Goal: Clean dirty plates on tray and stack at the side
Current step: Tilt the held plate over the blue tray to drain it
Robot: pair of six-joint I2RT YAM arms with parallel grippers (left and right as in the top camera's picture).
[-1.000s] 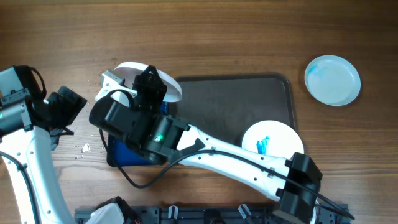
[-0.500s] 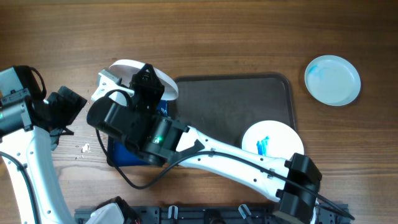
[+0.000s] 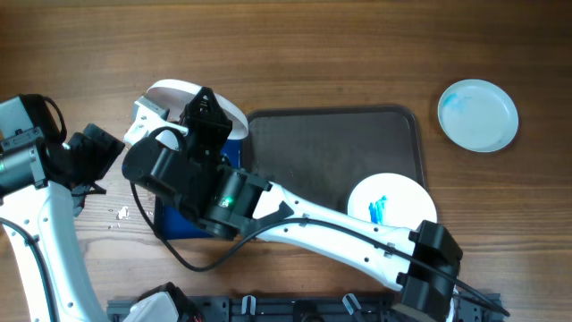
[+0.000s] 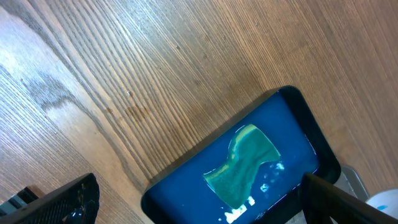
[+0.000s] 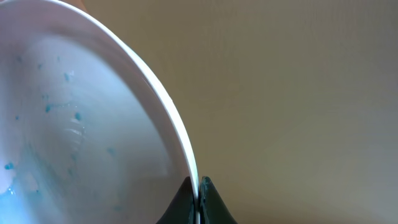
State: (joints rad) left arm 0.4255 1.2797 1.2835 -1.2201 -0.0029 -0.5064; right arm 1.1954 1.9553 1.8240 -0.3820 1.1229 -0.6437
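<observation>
My right gripper point(image 5: 198, 199) is shut on the rim of a white plate point(image 5: 74, 124) with blue specks, held tilted up over the blue bin point(image 3: 179, 224). In the overhead view that plate point(image 3: 174, 92) shows left of the dark tray point(image 3: 331, 152). A second dirty white plate point(image 3: 393, 201) with blue smears lies on the tray's right front. A light blue plate point(image 3: 478, 114) lies on the table at the far right. My left gripper point(image 4: 199, 211) is open to the left of the blue bin point(image 4: 286, 124), which holds a green sponge point(image 4: 245, 162).
White crumbs point(image 3: 121, 215) lie on the wooden table left of the bin. The right arm point(image 3: 313, 224) stretches across the tray's front left corner. The left arm point(image 3: 36, 188) stands at the table's left edge.
My right gripper has carried the plate further left, away from the tray. The left arm has not moved.
</observation>
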